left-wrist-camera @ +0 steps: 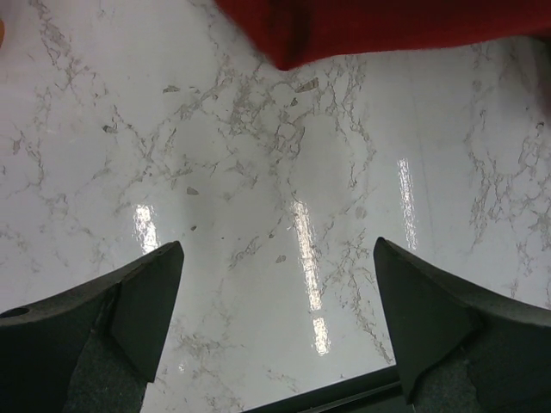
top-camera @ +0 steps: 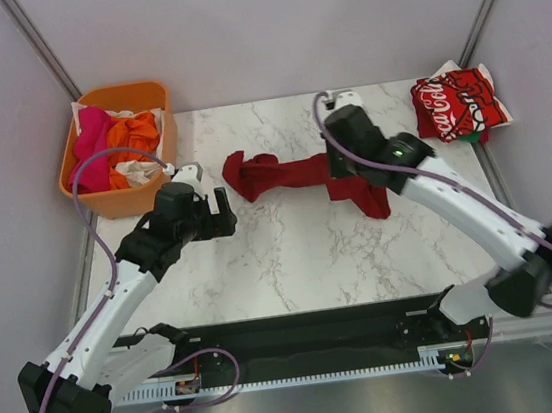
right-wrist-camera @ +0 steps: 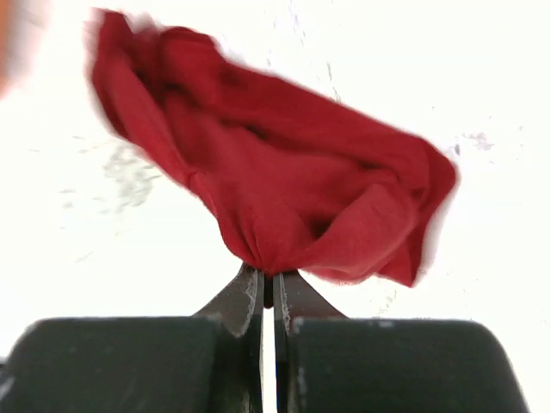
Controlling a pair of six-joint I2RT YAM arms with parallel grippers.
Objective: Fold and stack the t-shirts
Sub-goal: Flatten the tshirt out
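A dark-red t-shirt (top-camera: 282,176) lies bunched across the middle of the marble table; its edge shows at the top of the left wrist view (left-wrist-camera: 379,26). My right gripper (right-wrist-camera: 269,277) is shut on a pinch of that dark-red t-shirt (right-wrist-camera: 275,189), near its right end (top-camera: 351,162). My left gripper (left-wrist-camera: 277,297) is open over bare marble, just left of the shirt's left end (top-camera: 218,209). A folded bright red Coca-Cola t-shirt (top-camera: 457,104) rests at the back right corner.
An orange tub (top-camera: 120,150) at the back left holds pink, orange and white shirts. A black rail (top-camera: 302,339) runs along the table's near edge. Grey walls close in the back and sides.
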